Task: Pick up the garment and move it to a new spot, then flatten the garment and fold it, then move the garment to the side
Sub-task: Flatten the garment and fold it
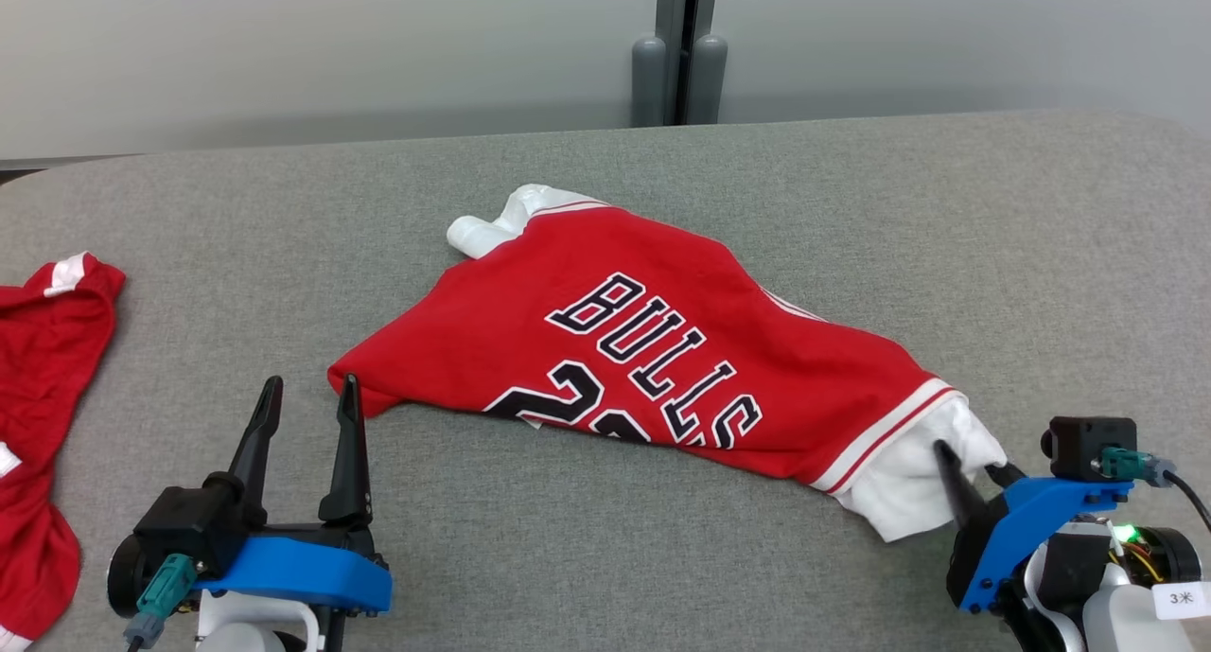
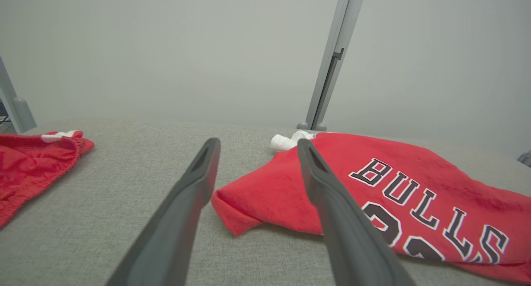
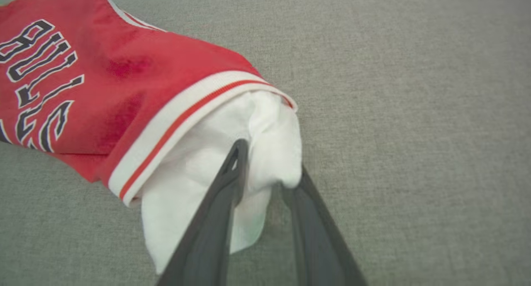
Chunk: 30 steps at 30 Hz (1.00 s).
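1. Looking across the grey table point(image 1: 851, 188), you find the red jersey point(image 1: 643, 349) lying crumpled and slanted near the middle, lettering up. A white sleeve point(image 3: 199, 165) spills out at the end nearest your right arm.
2. Your right gripper point(image 1: 970, 458) sits at that sleeve, its two fingers straddling a lobe of white cloth. My guess is that it is there because the sleeve end makes a handy hold for dragging or stretching the garment.
3. Those fingers stand somewhat apart with cloth between them, and one tip is buried under the fold. I cannot tell whether they pinch the fabric or merely sit around it.
4. Your left gripper point(image 1: 312, 382) is spread wide and empty, just beside the jersey's near red corner point(image 2: 232, 211) without touching it. It looks placed to take that corner.
5. The number under the lettering is partly tucked out of sight along the front edge. A far white bunch point(image 1: 511, 221) is too crumpled to read, and the layers underneath are hidden. Another red garment point(image 1: 47, 368) is cut off at the left edge.
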Motion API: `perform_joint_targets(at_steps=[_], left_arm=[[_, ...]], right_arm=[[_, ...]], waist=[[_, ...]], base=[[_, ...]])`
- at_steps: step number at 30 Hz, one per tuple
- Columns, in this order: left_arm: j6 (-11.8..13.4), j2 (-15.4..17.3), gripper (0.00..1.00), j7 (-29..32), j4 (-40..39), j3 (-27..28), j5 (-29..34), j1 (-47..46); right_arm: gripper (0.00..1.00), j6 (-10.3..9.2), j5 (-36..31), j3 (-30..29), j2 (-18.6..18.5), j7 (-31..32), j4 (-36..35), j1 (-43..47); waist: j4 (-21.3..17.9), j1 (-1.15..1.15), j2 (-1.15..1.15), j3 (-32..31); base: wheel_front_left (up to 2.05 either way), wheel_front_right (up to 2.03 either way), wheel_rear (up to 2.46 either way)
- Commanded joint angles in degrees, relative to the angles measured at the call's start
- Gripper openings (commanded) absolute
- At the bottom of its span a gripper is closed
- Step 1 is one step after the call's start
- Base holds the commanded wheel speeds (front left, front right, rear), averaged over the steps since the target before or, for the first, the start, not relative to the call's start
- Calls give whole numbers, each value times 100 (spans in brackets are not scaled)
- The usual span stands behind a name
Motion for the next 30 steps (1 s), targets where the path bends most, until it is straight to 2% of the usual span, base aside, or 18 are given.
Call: perform_joint_targets(at_steps=[1, 5, 11, 14, 18, 22, 30], left_arm=[[9, 29, 100, -12, 10, 12, 2, -58], [34, 37, 100, -17, 23, 23, -28, -5], [54, 24, 100, -24, 9, 3, -50, 50], [67, 26, 100, -26, -15, -10, -63, 71], [75, 32, 100, -12, -42, -30, -52, 34], [62, 25, 100, -2, -66, -62, -29, -68], [-17, -57, 100, -14, -49, -186, 27, -327]], right_arm=[[100, 3, -59, -6, -1, -20, 71, -67], [100, 3, -204, -92, -1, 120, 71, -41], [100, 3, -126, -211, 0, 414, -500, -94], [100, 4, -257, -28, 2, 954, -1027, -366], [100, 3, -366, 318, -72, 1395, -1116, -814], [100, 3, -282, 881, -262, 1611, -664, -1554], [100, 3, 61, 1447, -266, 1311, 1100, -3018]], waist=[[5, 0, 0, -11], [-1, 0, 0, -59], [9, 0, 0, -139], [19, 0, 0, -144], [57, 0, 0, -87], [208, 0, 0, 28], [706, 0, 0, 384]], base=[[0, 0, 0], [0, 0, 0], [0, 0, 0], [0, 0, 0], [0, 0, 0], [0, 0, 0], [0, 0, 0]])
